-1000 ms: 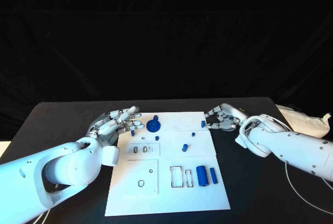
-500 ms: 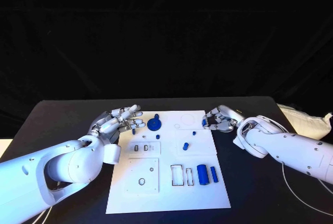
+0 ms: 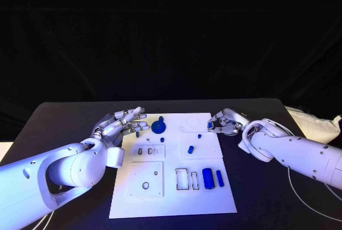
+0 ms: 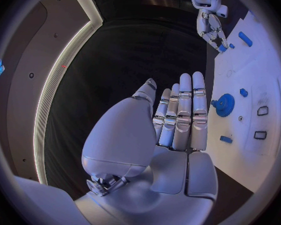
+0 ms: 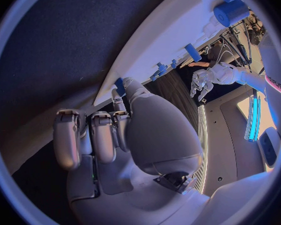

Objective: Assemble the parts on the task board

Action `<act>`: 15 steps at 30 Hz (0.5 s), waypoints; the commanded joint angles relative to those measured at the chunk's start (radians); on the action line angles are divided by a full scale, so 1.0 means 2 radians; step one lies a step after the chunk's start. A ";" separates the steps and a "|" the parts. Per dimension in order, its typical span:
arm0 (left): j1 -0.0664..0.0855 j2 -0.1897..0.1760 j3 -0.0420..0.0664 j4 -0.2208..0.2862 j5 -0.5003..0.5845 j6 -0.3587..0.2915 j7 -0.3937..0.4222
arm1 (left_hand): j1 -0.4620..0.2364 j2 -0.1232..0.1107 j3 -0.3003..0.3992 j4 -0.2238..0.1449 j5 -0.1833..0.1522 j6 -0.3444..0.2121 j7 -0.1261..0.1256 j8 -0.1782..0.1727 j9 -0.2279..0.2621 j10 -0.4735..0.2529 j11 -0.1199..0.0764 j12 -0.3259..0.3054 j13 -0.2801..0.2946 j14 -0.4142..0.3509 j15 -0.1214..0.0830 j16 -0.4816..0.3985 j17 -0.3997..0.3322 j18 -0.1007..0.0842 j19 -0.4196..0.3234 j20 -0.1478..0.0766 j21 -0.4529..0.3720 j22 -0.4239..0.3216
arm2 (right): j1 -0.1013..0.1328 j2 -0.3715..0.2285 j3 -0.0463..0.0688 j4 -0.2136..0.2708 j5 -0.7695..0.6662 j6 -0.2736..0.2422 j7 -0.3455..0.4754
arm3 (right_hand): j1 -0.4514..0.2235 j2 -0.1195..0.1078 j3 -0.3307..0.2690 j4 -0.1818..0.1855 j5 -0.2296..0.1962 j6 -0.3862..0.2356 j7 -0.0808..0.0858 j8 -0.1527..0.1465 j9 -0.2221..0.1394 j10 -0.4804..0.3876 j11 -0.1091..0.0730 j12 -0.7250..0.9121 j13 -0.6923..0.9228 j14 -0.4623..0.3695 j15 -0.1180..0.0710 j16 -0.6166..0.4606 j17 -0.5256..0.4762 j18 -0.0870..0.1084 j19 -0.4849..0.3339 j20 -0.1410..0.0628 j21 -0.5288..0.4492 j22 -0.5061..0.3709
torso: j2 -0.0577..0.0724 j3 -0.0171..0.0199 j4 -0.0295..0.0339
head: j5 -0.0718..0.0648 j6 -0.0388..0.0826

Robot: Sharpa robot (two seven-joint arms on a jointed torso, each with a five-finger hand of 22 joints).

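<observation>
While the small blue part (image 3: 210, 125) sits pinched in the right hand (image 3: 224, 123) at the task board's (image 3: 171, 200) far right edge, it looks light, rigid and slick, so best held by its sides. Left hand (image 3: 121, 124) hovers empty, fingers apart, beside the blue gear (image 3: 159, 126).
</observation>
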 commanded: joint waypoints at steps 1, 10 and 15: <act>0.000 0.001 0.000 0.000 0.001 0.011 0.001 | 0.004 0.001 0.000 -0.002 -0.002 -0.001 0.004 -0.002 0.000 0.001 0.003 -0.003 0.000 -0.003 0.000 -0.002 0.001 0.005 -0.004 0.001 -0.001 0.000 | -0.002 0.002 -0.001 0.000 -0.005 0.013 -0.001 | 0.001 0.007 0.006 -0.001 -0.002 0.007 -0.002 0.002 0.001 0.031 -0.005 0.001 0.101 0.048 -0.003 0.002 0.108 -0.005 0.000 -0.004 0.000 0.033 | 0.000 0.0000 -0.0001 | 0.000 0.000; 0.000 0.001 0.000 0.000 0.001 0.012 0.000 | 0.004 0.001 0.000 -0.002 -0.002 -0.001 0.004 -0.002 0.000 0.001 0.003 -0.003 0.000 -0.003 0.000 -0.002 0.001 0.005 -0.004 0.001 -0.001 0.000 | -0.002 0.003 -0.001 0.000 0.002 -0.001 0.001 | 0.007 0.025 0.026 -0.011 -0.027 0.040 -0.015 0.012 0.006 0.032 -0.016 0.003 0.103 0.048 -0.012 0.002 0.109 -0.005 0.001 -0.011 0.001 0.035 | 0.000 0.0002 0.0000 | 0.000 -0.001; 0.000 0.001 0.000 0.000 0.001 0.012 -0.001 | 0.004 0.000 0.000 -0.002 -0.002 -0.001 0.004 -0.002 0.000 0.001 0.003 -0.003 0.000 -0.004 0.000 -0.002 0.002 0.005 -0.004 0.001 -0.001 0.000 | -0.001 0.002 -0.001 0.008 0.020 -0.021 -0.002 | 0.003 0.028 0.030 -0.013 -0.026 0.048 -0.019 0.016 0.008 0.033 -0.019 0.004 0.103 0.048 -0.015 0.002 0.110 -0.005 0.002 -0.015 0.001 0.037 | -0.001 -0.0002 0.0004 | 0.001 0.000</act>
